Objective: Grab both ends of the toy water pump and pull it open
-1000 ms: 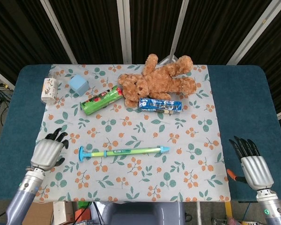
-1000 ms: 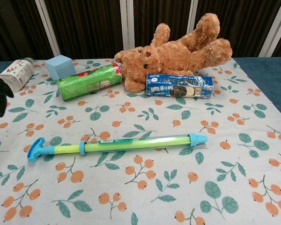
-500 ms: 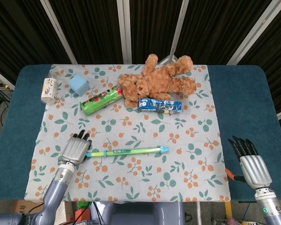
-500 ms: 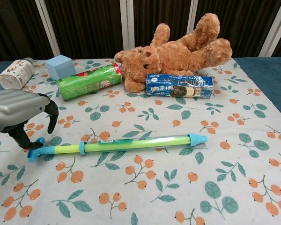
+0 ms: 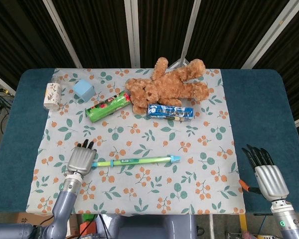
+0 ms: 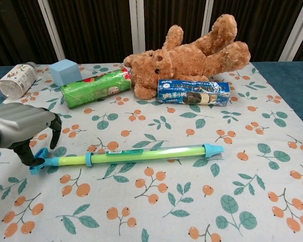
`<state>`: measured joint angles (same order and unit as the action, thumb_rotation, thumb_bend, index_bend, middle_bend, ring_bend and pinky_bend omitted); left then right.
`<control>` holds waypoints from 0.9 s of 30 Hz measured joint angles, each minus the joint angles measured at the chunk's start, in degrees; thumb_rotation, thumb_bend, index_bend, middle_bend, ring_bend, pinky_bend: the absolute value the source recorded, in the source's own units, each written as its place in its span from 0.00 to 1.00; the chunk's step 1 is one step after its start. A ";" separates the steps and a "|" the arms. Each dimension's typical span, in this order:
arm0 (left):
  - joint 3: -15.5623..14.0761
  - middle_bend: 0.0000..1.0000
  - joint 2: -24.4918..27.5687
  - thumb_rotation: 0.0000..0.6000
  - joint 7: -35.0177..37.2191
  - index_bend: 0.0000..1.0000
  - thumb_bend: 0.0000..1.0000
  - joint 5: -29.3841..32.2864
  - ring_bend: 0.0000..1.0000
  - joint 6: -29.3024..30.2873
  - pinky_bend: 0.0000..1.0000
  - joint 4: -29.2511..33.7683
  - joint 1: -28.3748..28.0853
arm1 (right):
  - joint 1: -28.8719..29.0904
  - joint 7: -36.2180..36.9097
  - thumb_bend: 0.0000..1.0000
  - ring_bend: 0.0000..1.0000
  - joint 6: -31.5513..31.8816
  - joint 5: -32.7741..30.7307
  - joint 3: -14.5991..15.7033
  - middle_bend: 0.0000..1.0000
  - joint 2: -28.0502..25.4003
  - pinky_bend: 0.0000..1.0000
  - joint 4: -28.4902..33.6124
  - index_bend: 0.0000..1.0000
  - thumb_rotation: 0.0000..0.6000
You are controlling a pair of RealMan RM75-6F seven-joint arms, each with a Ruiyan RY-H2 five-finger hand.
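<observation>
The toy water pump (image 5: 134, 161) lies across the front of the floral cloth, a green tube with blue ends (image 6: 141, 153). Its T-shaped handle (image 6: 38, 161) points left and its nozzle (image 6: 212, 149) points right. My left hand (image 5: 80, 159) is arched over the handle end (image 6: 20, 126). The thumb touches the handle, while the curved fingers hang just above the rod without closing on it. My right hand (image 5: 267, 177) is far from the nozzle, over the bare blue table at the front right. Its fingers are stretched out and hold nothing, and the chest view does not show it.
A teddy bear (image 5: 169, 84), a green can (image 5: 107, 107) and a blue biscuit packet (image 5: 170, 111) lie behind the pump. A blue cube (image 5: 83, 89) and a small bottle (image 5: 51, 96) are at the back left. The orange-tipped thing at my right hand is its own thumb.
My left hand swung in from the left table edge to the pump's handle and has now sunk a little onto it. The pump and my right hand stayed put.
</observation>
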<state>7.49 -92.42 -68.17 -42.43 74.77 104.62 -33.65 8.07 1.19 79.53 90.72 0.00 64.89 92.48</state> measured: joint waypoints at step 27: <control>-2.49 0.14 -4.25 1.00 0.14 0.54 0.48 4.27 0.10 3.19 0.28 -3.11 -3.08 | 0.15 1.85 0.25 0.00 -0.12 0.49 0.52 0.00 -0.30 0.00 0.29 0.00 1.00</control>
<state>5.00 -96.68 -68.03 -38.16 77.96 101.50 -36.74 8.22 3.04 79.41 91.21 0.52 64.59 92.77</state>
